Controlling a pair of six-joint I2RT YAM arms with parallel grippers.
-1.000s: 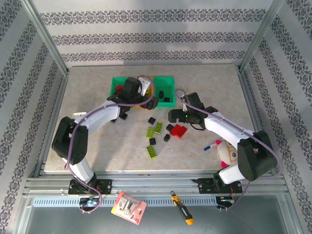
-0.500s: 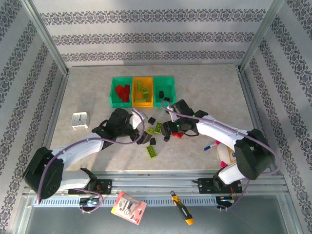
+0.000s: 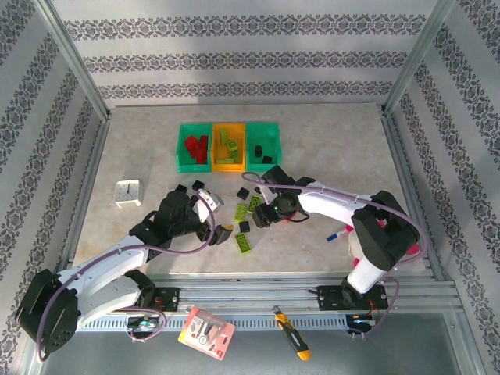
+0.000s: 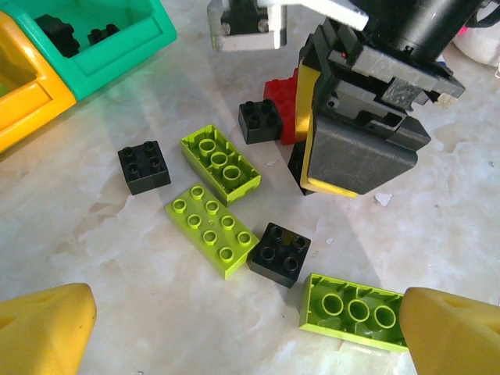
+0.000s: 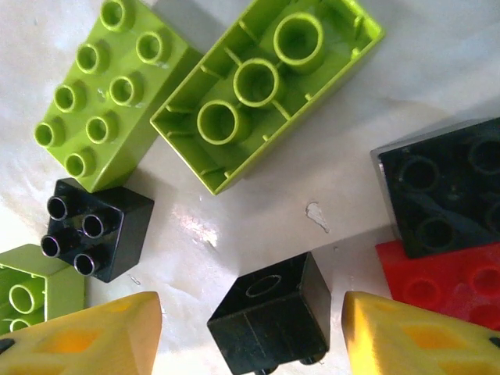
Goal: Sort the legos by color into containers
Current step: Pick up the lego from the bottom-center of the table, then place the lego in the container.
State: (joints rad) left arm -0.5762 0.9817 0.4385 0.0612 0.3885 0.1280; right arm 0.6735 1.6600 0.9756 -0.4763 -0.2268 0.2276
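From above, the right gripper (image 3: 268, 212) sits over the loose plastic bricks (image 3: 245, 243) on the near side of the joined green and orange plastic bins (image 3: 226, 167); the left gripper (image 4: 250, 344), in its own camera, stands wide open beside them, while the right wrist camera shows a small black plastic brick (image 5: 269, 316) squarely between the half-closed yellow fingers (image 5: 86, 336), not yet pinched.

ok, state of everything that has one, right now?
left tool, open, empty
right tool, open, straddling black brick, not gripping
left green bin, holds red bricks
orange bin, holds lime bricks
right green bin, holds black bricks
long lime brick, upside down
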